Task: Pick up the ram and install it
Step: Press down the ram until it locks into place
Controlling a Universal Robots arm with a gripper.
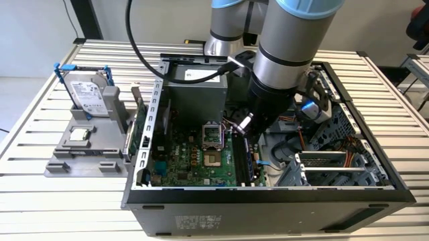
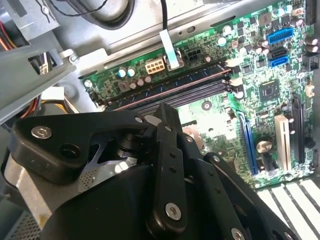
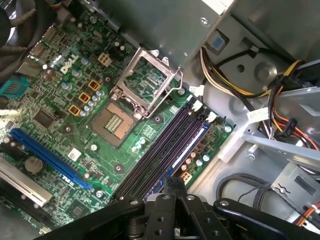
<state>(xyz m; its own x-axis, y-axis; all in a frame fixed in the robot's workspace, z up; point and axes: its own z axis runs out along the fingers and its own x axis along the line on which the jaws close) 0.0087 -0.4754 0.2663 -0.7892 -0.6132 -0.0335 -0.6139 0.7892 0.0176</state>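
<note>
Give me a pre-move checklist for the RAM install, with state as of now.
1. Gripper over the memory slots: ok. The first wrist view has it above one end of the slot row.
2. Ram in the grasp: no.
3. Slots free of sticks: not all. A blue stick shows in the outermost one in both wrist views.
4. Cable bundle off the slots: ok. It lies on the metal beside the board.
5. Processor socket out of the path: ok. It is beside the slots with its frame lifted.
6. Arm clear of the case walls: ok in the exterior view.
</note>
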